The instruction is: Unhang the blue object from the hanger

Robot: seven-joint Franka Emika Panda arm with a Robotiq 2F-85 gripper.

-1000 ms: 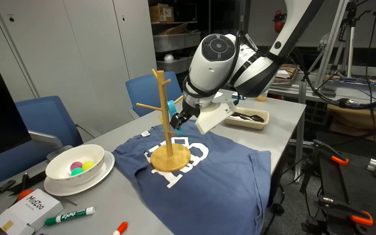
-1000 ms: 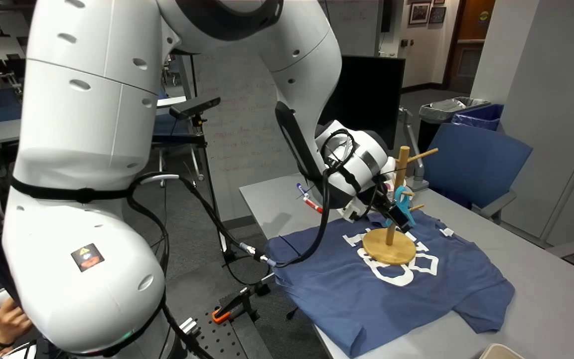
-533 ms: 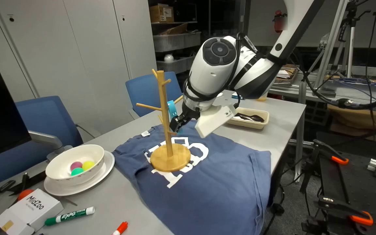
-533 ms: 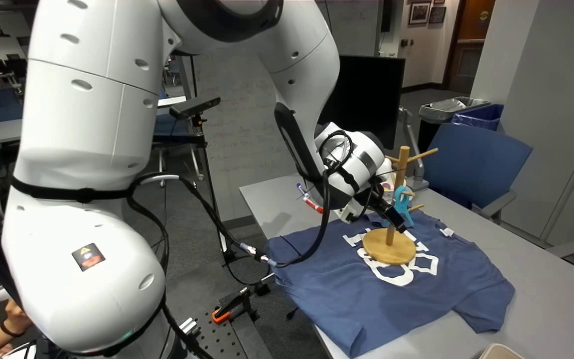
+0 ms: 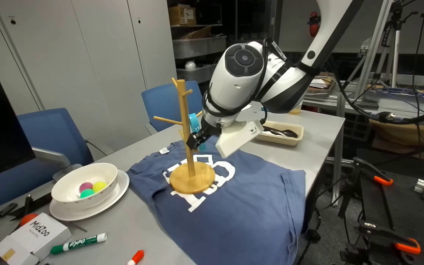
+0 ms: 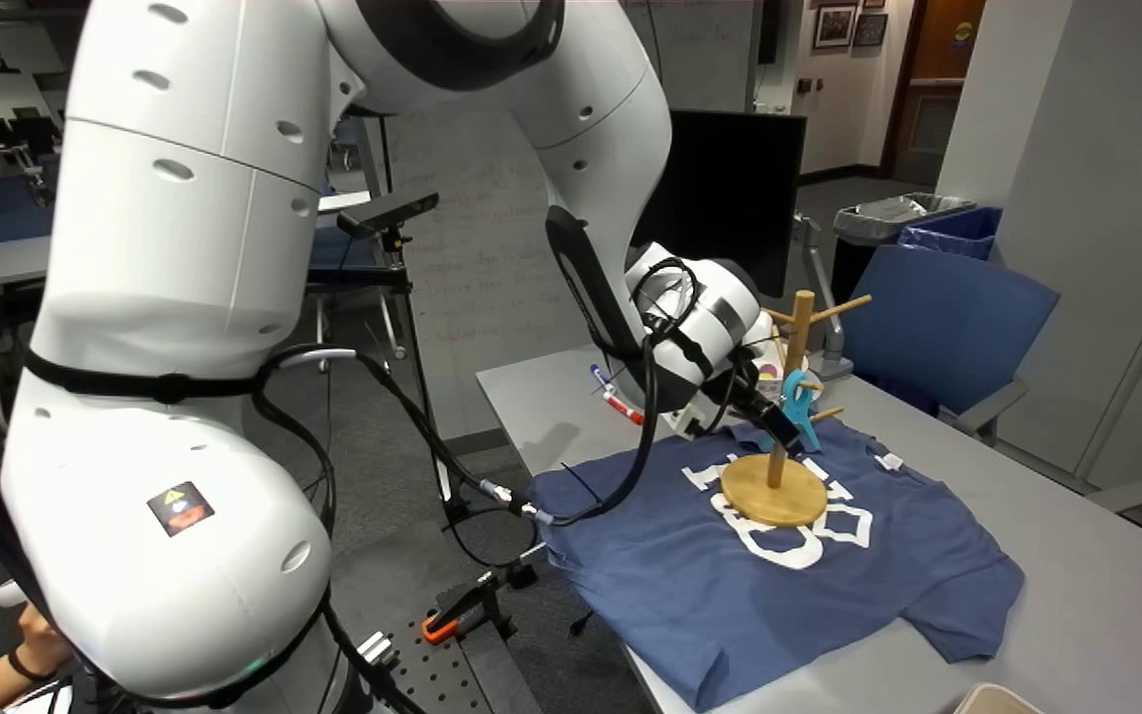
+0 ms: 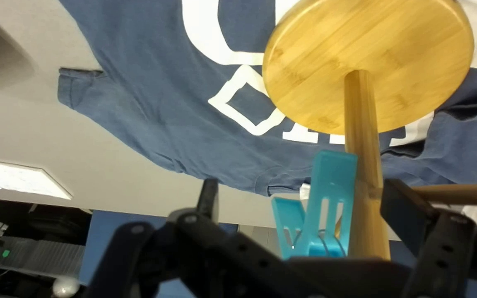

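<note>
The blue object, a light-blue clip (image 5: 194, 123), hangs beside the pole of the wooden hanger (image 5: 192, 178). In an exterior view the clip (image 6: 797, 395) hangs at a peg of the hanger (image 6: 774, 493), its legs pointing down. In the wrist view the clip (image 7: 333, 178) lies against or just beside the pole, below the round base (image 7: 367, 45); its lower part in that view is hidden by the gripper. My gripper (image 7: 304, 203) is open, with the clip and the pole between its fingers. In both exterior views the gripper (image 5: 196, 141) (image 6: 784, 434) is close beside the pole.
A navy T-shirt (image 5: 234, 206) lies under the hanger on the grey table. Side pegs (image 5: 168, 120) stick out from the pole. A white bowl (image 5: 83, 184) with coloured balls on a plate, a green marker (image 5: 78, 243) and a beige tray (image 5: 280, 138) with dark items stand around.
My gripper has moved slightly down and closer to the pole in an exterior view. The hanger has not moved, and the clip still hangs on it.
</note>
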